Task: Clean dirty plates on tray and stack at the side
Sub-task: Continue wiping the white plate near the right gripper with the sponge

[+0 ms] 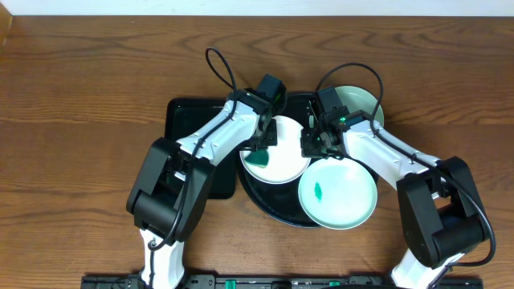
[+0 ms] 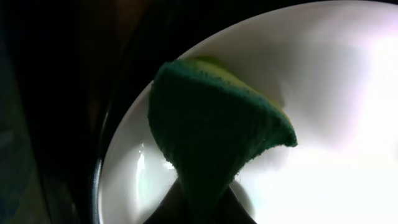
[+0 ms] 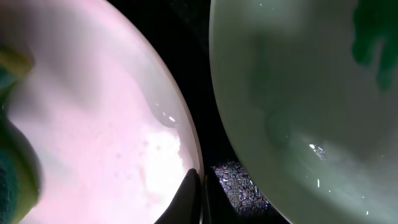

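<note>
Left gripper (image 1: 263, 144) clamped on green sponge (image 2: 211, 130), sponge pressed on white plate (image 1: 285, 164). Right gripper (image 3: 198, 194) pinched together at that plate's rim (steadying it, by look). White plate lies left on round black tray (image 1: 259, 202).

Step in hand, likely: scrub.
- sponge flat, sweep from middle outward
- light pressure so plate doesn't tip
- rim grip firm

Count:
- plates, three: white plate, front mint plate (image 1: 349, 201) (green smear), rear mint plate (image 1: 365, 100)
- sponge, one
- round tray, one
- rectangular tray (image 1: 186, 120), one, on worktop (image 1: 80, 96)
</note>
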